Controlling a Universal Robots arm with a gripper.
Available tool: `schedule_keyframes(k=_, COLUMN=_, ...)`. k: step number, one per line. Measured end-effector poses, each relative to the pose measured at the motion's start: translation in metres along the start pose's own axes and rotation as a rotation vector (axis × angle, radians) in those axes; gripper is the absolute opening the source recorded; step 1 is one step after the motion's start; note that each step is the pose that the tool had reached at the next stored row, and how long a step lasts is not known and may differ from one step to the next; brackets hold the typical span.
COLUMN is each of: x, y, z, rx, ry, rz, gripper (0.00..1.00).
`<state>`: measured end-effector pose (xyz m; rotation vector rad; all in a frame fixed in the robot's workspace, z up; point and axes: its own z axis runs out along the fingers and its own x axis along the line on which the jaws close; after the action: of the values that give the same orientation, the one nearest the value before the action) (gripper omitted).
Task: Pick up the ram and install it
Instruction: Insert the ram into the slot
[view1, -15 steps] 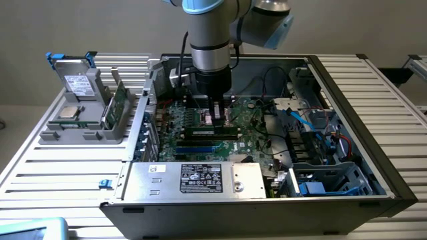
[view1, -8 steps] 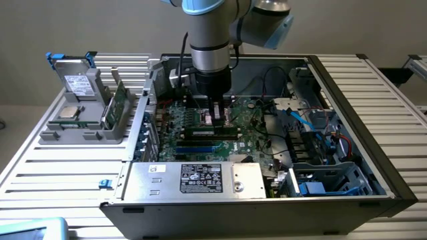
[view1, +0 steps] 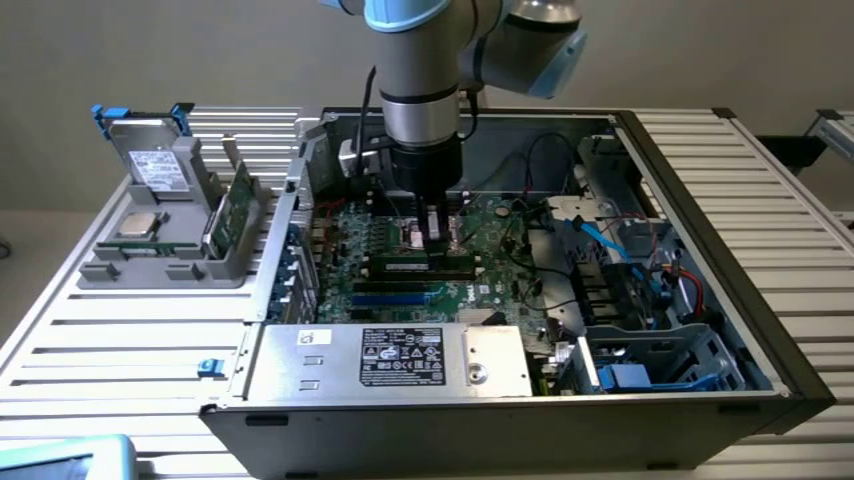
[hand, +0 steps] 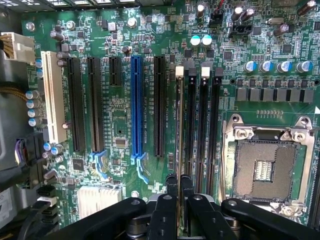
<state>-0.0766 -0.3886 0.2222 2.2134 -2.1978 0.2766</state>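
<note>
The ram (hand: 178, 125) shows edge-on as a thin strip standing in the memory slot closest to the long black expansion slots. My gripper (hand: 179, 181) is shut on the ram, its two black fingers (hand: 171, 186) pressed close on either side of the upper edge. In the exterior view the gripper (view1: 434, 240) points straight down over the middle of the motherboard (view1: 387, 290), inside the open computer case. The ram (view1: 420, 264) lies as a dark bar right under the fingertips. I cannot tell how deep it sits in the slot.
The open processor socket (hand: 265, 167) lies beside the memory slots, and a blue slot (hand: 136, 110) and a white slot (hand: 52, 95) lie on the other side. The power supply (view1: 387, 360) fills the case's front left. At the exterior view's left, a grey holder (view1: 134, 265) carries another green stick (view1: 234, 210).
</note>
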Motion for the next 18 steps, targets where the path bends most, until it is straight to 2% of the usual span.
schedule_keyframes(k=5, x=0.000, y=0.0005, z=0.0002, rx=-0.0006, ry=-0.0005, rz=0.001, gripper=0.14)
schedule_keyframes(k=7, x=0.000, y=0.0004, z=0.0002, rx=0.0001, ry=-0.0010, rz=0.001, gripper=0.16)
schedule_keyframes(k=8, x=0.000, y=0.0004, z=-0.0001, rx=0.0000, ry=-0.0011, rz=0.001, gripper=0.23)
schedule_keyframes(k=9, x=0.000, y=0.0002, z=-0.0009, rx=0.0000, ry=-0.0014, rz=0.001, gripper=0.23)
schedule_keyframes(k=12, x=0.001, y=-0.0028, z=-0.0097, rx=-0.0021, ry=-0.0019, rz=0.001, gripper=0.23)
schedule_keyframes(k=15, x=0.003, y=-0.0074, z=-0.0192, rx=-0.0109, ry=-0.0020, rz=0.000, gripper=0.23)
schedule_keyframes(k=18, x=0.003, y=-0.0118, z=-0.0251, rx=-0.0260, ry=-0.0022, rz=-0.002, gripper=0.23)
